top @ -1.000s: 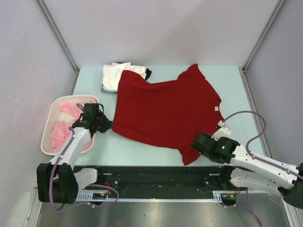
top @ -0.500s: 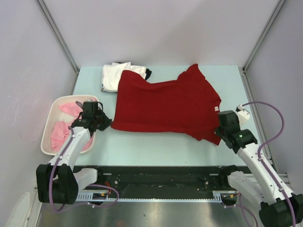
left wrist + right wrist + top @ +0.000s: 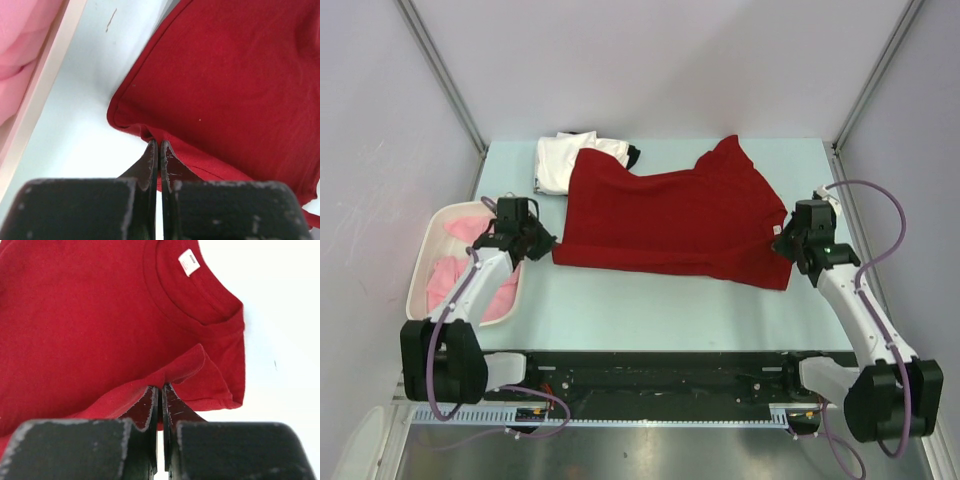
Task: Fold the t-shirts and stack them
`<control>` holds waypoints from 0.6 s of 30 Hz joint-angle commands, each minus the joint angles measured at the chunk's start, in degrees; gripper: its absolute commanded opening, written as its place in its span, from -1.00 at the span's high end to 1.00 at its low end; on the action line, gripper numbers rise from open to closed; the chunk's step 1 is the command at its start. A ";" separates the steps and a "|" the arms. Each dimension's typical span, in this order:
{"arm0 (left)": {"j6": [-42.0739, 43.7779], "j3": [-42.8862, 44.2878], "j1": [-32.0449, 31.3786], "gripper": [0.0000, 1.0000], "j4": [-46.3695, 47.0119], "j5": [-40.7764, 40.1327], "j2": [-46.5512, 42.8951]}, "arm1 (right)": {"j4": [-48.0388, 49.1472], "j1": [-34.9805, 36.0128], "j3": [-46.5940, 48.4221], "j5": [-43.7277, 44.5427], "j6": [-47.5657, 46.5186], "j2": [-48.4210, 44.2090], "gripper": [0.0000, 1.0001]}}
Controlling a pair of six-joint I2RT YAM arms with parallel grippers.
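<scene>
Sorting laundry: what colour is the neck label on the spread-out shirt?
White; small fabric neck label, clearest in the right wrist view.

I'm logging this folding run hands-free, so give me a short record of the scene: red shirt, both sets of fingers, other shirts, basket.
dark red t-shirt: spread on the table, near edge looks doubled over
left fingers: shut on its hem corner beside the basket
right fingers: shut on its edge near the collar
white t-shirt: folded, far left, partly under the red one, black fabric beside it
pink t-shirts: bundled in the white basket
</scene>
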 commanded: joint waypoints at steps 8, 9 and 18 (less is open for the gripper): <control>1.54 13.58 0.72 0.99 2.46 -2.16 14.87 | 8.93 -2.40 12.22 -6.47 -3.53 14.01 1.00; 1.63 14.38 0.72 0.99 2.64 -2.07 16.19 | 9.02 -2.49 12.58 -6.46 -3.18 15.15 1.00; 1.63 21.06 0.64 0.99 4.93 -1.89 28.32 | 12.53 -2.66 14.78 -7.17 -1.86 24.29 1.00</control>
